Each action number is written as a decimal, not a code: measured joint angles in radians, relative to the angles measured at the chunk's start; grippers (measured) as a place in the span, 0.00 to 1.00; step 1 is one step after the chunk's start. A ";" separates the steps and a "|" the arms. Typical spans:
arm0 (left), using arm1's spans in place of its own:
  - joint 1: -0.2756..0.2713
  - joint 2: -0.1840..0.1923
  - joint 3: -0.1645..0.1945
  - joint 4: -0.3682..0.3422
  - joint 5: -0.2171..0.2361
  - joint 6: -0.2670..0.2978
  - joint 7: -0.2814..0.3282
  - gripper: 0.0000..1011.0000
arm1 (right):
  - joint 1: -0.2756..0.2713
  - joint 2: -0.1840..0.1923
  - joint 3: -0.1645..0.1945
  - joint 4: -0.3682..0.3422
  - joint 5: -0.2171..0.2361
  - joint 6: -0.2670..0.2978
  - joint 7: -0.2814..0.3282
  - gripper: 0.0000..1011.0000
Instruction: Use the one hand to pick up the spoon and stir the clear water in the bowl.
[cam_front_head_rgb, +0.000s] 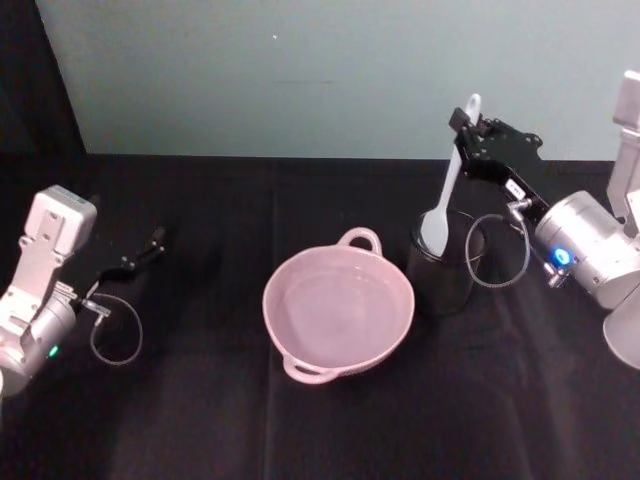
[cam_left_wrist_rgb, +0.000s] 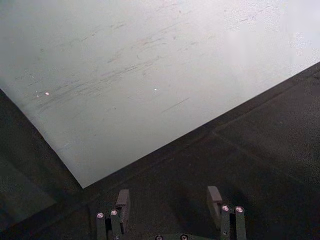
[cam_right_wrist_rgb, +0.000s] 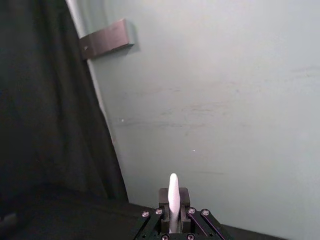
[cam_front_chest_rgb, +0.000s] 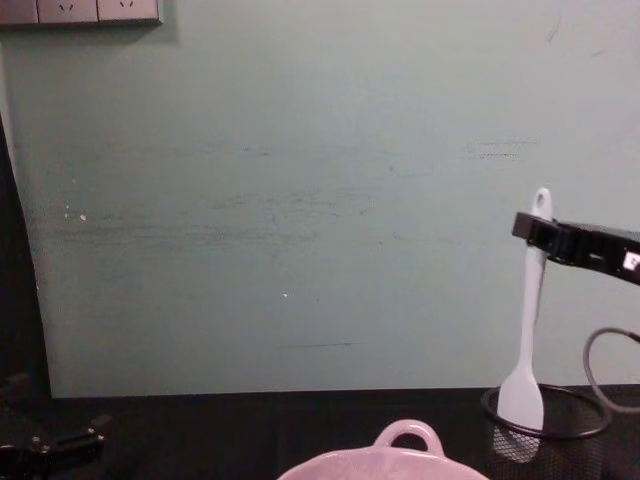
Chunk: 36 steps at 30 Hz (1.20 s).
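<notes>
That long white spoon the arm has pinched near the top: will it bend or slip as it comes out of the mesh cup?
The spoon looks thin and probably light, so it should lift easily. It hangs straight, suggesting fair stiffness. The right gripper holds only its handle tip, so the head, at the rim of the mesh cup, might swing.

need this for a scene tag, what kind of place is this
Probably a lab test bench: a table draped in black cloth against a plain pale green wall, holding just a pink bowl, a mesh cup and a spoon.
</notes>
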<state>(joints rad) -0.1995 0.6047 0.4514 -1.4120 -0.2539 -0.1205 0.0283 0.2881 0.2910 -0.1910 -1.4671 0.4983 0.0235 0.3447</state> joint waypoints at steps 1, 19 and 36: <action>0.000 0.000 0.000 0.000 0.000 0.000 0.000 1.00 | -0.002 -0.004 0.004 0.009 0.011 -0.003 0.000 0.12; 0.000 0.000 0.000 0.000 0.000 0.000 0.000 1.00 | 0.067 0.035 -0.016 0.152 0.150 0.082 0.084 0.12; 0.000 0.000 0.000 0.000 0.000 0.000 0.000 1.00 | 0.078 0.049 -0.022 0.210 0.237 0.090 0.104 0.16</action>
<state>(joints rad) -0.1995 0.6047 0.4514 -1.4120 -0.2539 -0.1205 0.0283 0.3662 0.3397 -0.2128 -1.2575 0.7355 0.1133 0.4485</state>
